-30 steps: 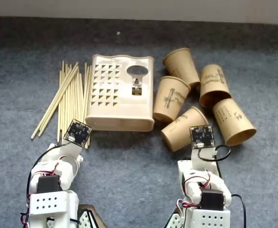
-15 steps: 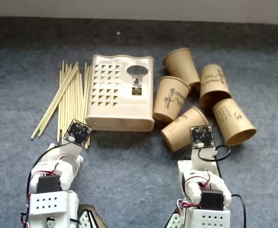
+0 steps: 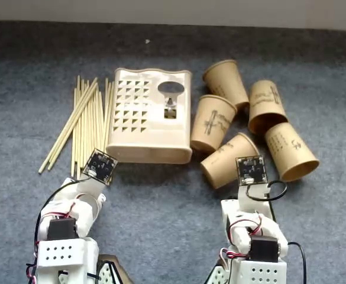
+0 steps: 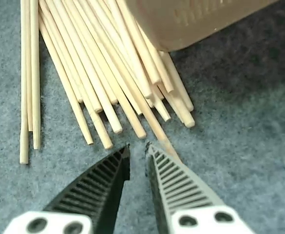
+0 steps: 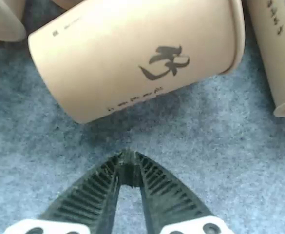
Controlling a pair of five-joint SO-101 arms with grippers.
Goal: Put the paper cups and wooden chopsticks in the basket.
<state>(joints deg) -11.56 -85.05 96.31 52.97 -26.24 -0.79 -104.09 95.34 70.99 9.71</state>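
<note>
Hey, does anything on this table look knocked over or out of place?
Yes. The basket lies on its side, perforated wall up, instead of standing. The five paper cups beside it are all tipped over, and the chopsticks on its other side lie in a loose fan, some crossing.

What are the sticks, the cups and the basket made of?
The sticks look like bare pale wood: matte, straight, with blunt cut ends. The cups look like brown paper, dull, with rolled rims and dark print. The basket seems moulded plastic, smooth cream with neat cut-out holes, though I cannot be sure.
</note>
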